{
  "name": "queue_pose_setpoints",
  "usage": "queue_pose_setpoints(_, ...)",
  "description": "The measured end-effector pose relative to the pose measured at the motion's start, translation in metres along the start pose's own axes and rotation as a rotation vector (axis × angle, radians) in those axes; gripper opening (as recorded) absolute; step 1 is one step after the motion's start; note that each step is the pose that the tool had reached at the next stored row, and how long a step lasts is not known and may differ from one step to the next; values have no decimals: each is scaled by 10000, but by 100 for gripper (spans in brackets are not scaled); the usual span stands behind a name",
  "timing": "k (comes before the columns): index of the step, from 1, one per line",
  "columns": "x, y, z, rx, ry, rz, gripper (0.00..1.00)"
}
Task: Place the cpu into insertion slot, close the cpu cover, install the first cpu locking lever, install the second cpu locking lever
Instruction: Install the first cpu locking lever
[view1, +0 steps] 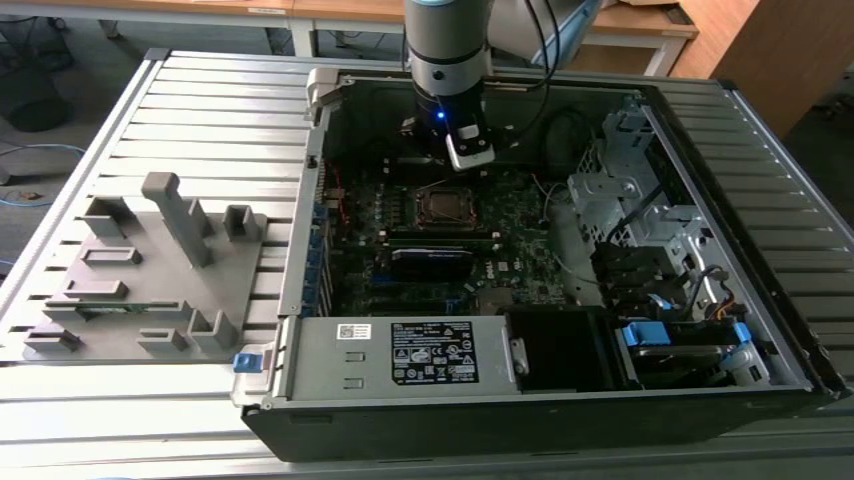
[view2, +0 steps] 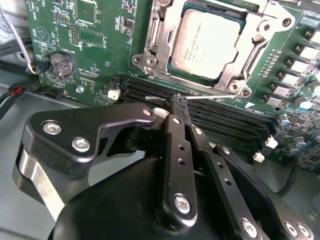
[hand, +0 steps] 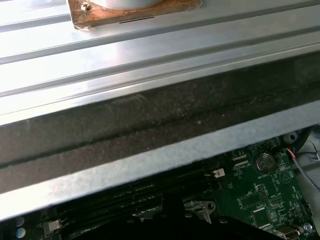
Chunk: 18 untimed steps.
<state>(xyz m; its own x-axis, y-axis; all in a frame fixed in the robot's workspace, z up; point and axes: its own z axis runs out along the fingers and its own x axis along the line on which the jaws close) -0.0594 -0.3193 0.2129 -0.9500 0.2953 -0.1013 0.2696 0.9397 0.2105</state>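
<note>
Cpu (view2: 207, 42) already sits flat in its socket on the motherboard (view2: 90, 30), mid-case (view1: 747, 330) toward the far side. Cover (view2: 161, 45) lies down over it, framing the chip so it can't lift. Gripper (view2: 178, 99) is clenched, tips together right at the thin locking lever (view2: 215, 96) along the socket edge. It looks placed to work that rod, but I can't tell pinching from pushing. The arm hangs just beyond the socket in the exterior view.

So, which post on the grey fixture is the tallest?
The narrow post in the far half of the fixture, in the exterior view. It rises far above everything else standing on it.
</note>
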Motion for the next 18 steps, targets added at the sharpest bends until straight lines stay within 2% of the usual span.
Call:
queue_pose_setpoints(4,7,-2,-1,-2,-7,7,11)
queue_pose_setpoints(8,51,-14,-4,4,-33,109,11)
queue_pose_setpoints(10,52,-15,1,21,-72,285,11)
queue_pose_setpoints(13,53,-18,11,78,-185,810,11)
queue_pose_setpoints(18,85,-11,11,88,-213,934,11)
